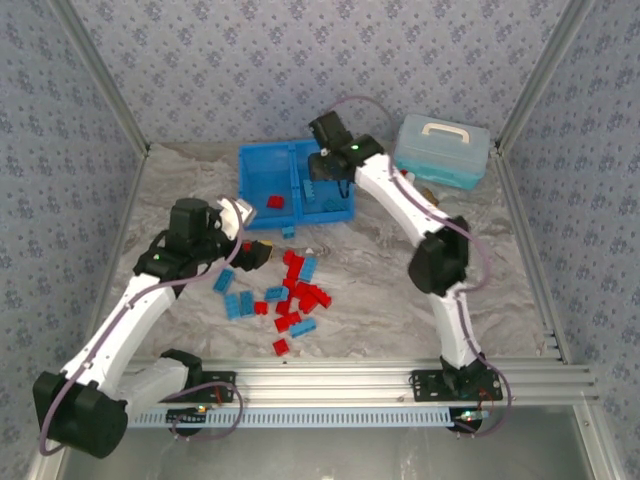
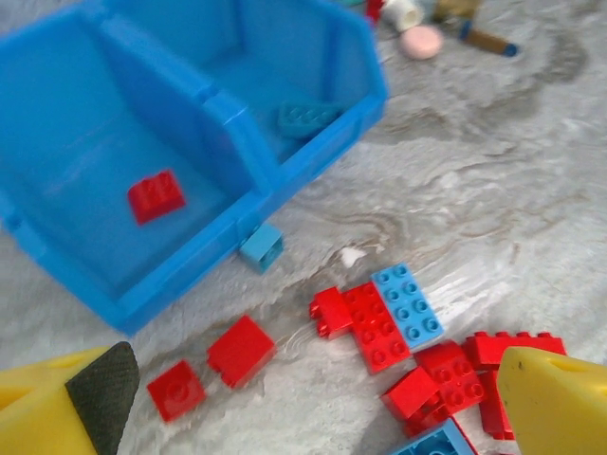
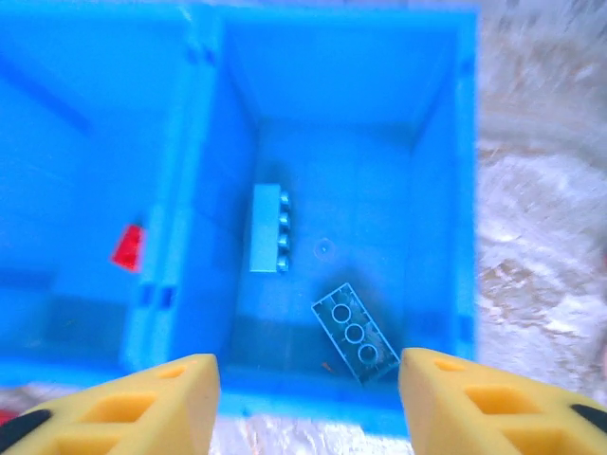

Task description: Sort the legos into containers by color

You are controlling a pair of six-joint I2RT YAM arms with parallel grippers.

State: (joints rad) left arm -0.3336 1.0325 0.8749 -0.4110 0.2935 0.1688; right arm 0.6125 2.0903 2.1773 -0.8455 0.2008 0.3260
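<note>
Legos point(image 1: 295, 295) lay mostly in a loose heap of red & light blue on the table point(image 1: 370, 290), approx. mid-table, in front of the tray point(image 1: 245, 185). A few sat apart at the heap's left side, mostly blue. One small blue brick point(image 2: 261, 246) was on the table right against or just beside the tray's front wall, below the divider; couldn't tell if touching.

Left compartment point(image 3: 85, 190) held one red brick point(image 2: 156, 196), lying flat. Right compartment point(image 3: 360, 190) held two light blue bricks: one on its side point(image 3: 268, 227) close to the divider, the other point(image 3: 356, 332) turned at an angle near the front wall.

Right gripper point(image 3: 308, 403) hung over the right compartment, jaws apart, nothing btwn them. Left gripper point(image 2: 313, 408) was high over the table at the heap's left edge, jaws wide apart, also empty. Red bricks & a blue one lay on the table just ahead of it.

Pale blue case point(image 1: 443, 150) w/ white handle stood right of the tray, at the back.
</note>
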